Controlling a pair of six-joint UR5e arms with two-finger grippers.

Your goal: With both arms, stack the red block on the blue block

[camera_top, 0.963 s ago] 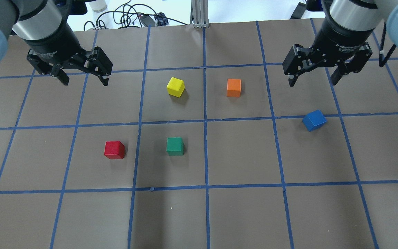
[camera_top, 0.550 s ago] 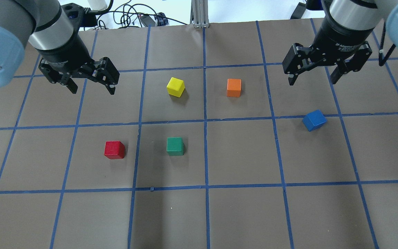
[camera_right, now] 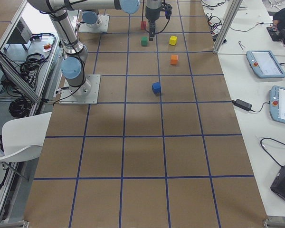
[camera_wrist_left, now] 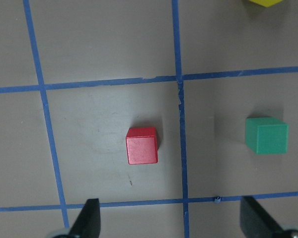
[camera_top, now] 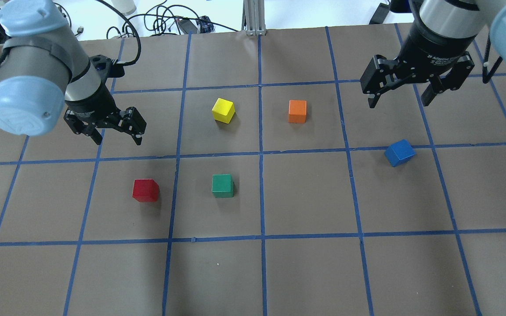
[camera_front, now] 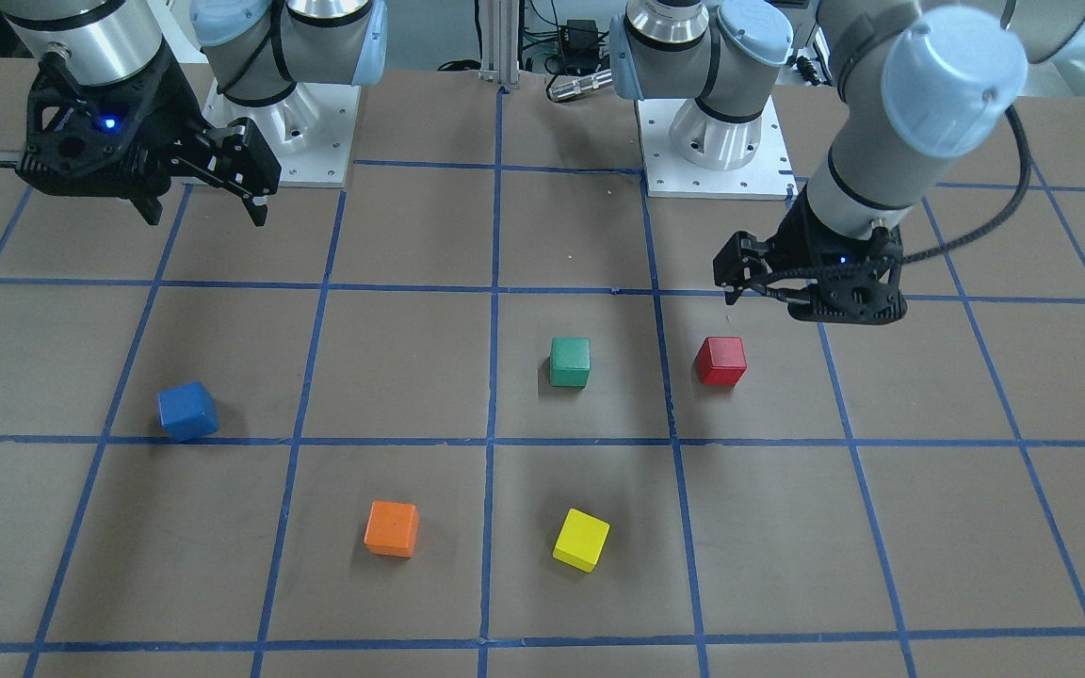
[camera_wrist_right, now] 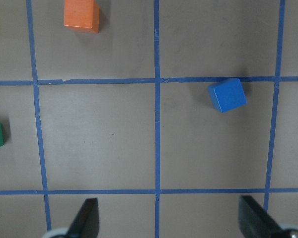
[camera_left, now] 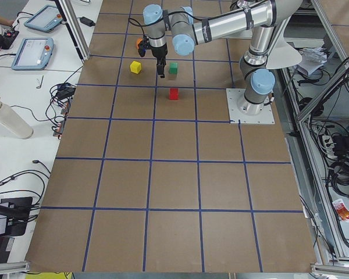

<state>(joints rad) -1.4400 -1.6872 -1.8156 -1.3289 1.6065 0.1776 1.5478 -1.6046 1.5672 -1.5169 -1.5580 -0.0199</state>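
Note:
The red block (camera_top: 146,190) sits on the brown table, left of centre, and shows in the left wrist view (camera_wrist_left: 142,145). My left gripper (camera_top: 119,140) is open and empty. It hovers above the table just behind the red block, not touching it. The blue block (camera_top: 399,152) lies slightly turned on the right side and shows in the right wrist view (camera_wrist_right: 228,95). My right gripper (camera_top: 398,104) is open and empty, held high behind the blue block. In the front-facing view the red block (camera_front: 720,361) lies below the left gripper (camera_front: 773,299).
A green block (camera_top: 222,185) stands right of the red one. A yellow block (camera_top: 223,109) and an orange block (camera_top: 297,111) stand further back near the middle. Cables (camera_top: 160,19) and a metal post (camera_top: 253,17) lie beyond the table's far edge.
My left arm has swung in and come lower, bringing its open gripper closer to the red block. The right gripper has barely moved. No block has moved.

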